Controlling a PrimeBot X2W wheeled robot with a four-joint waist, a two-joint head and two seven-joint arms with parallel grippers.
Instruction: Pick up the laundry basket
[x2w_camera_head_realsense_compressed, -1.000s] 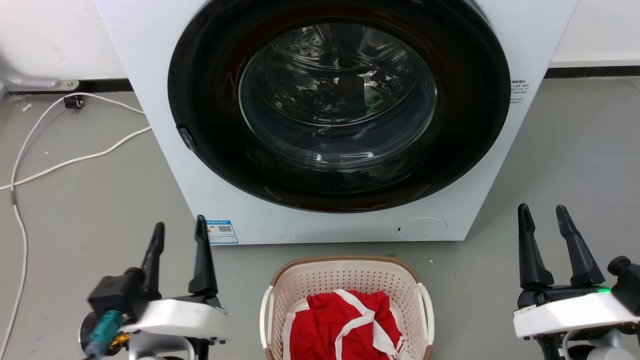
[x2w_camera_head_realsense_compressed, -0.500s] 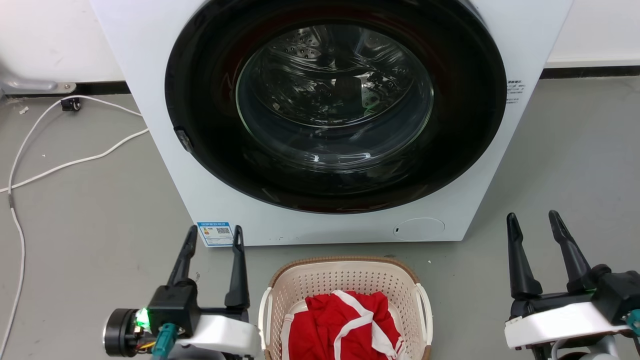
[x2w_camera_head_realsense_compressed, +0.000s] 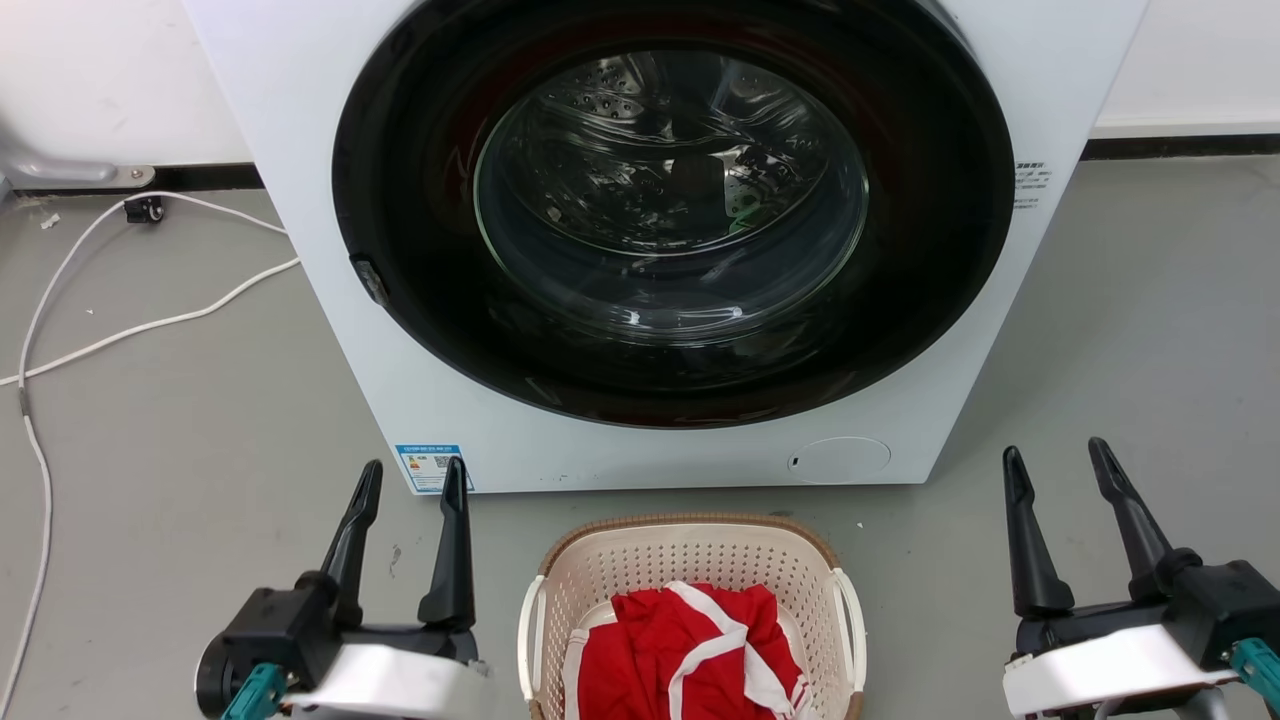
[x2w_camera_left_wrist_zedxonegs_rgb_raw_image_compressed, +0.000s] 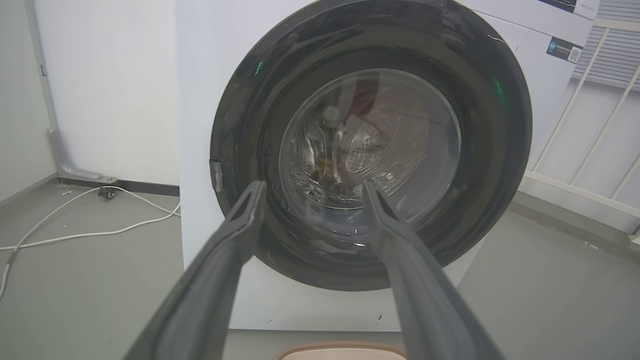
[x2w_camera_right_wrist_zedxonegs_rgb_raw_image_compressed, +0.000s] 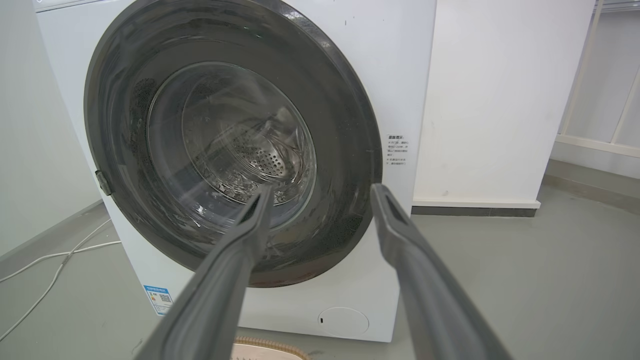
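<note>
Currently I see the laundry basket (x2w_camera_head_realsense_compressed: 690, 555) on the floor at six o'clock, below the washing machine (x2w_camera_head_realsense_compressed: 420, 400). My left pincer (x2w_camera_head_realsense_compressed: 414, 467) at eight and right pincer (x2w_camera_head_realsense_compressed: 1055, 450) at four both stand apart, clear of it.

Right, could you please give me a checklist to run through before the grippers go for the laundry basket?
1. Left gripper open and empty: ok.
2. Right gripper open and empty: ok.
3. Laundry basket upright on the floor between them: ok.
4. White side handles free of the red garment: ok.
5. Grippers at the handles: not ok, both apart from the basket.
6. Basket's near rim: cannot tell, out of frame.
</note>
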